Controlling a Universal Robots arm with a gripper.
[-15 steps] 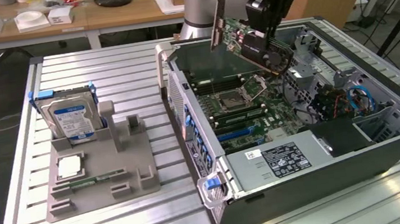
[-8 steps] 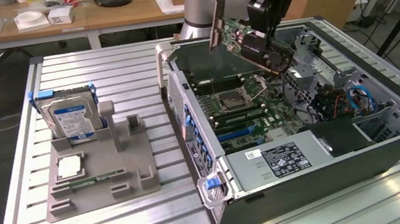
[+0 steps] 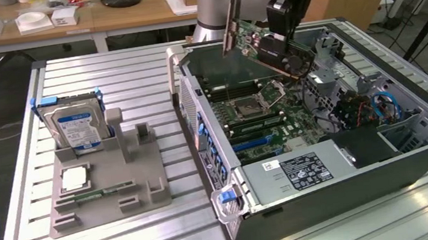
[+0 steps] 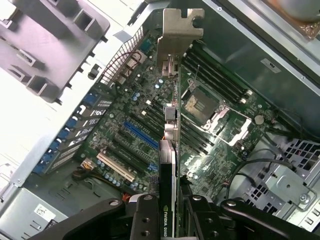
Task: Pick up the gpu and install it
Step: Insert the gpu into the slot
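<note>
Already the gpu (image 3: 256,41) is picked up: the fingers (image 4: 145,218) are clamped on one edge, and it hangs below them over the open computer (image 3: 353,201) (not in a slot yet). Putting it in is left.

**Metal, plastic and lacquer: how the surfaces are looking**

The table (image 3: 111,65) is showing ribbed, brushed metal that is catching bright glare. The holder tray (image 3: 106,196) is looking like matt grey plastic. The hard drive (image 3: 77,128) is wearing a glossy blue-white label over silvery metal. The computer case (image 3: 353,201) is presenting dull, dark sheet metal, and its motherboard (image 4: 125,100) is gleaming green and lacquered. The gpu (image 4: 169,150) is showing a bare satin metal bracket (image 4: 179,30). The gripper (image 4: 172,202) is looking matt black with shiny bolt heads. The desk (image 3: 137,13) is showing smooth pale wood.
</note>
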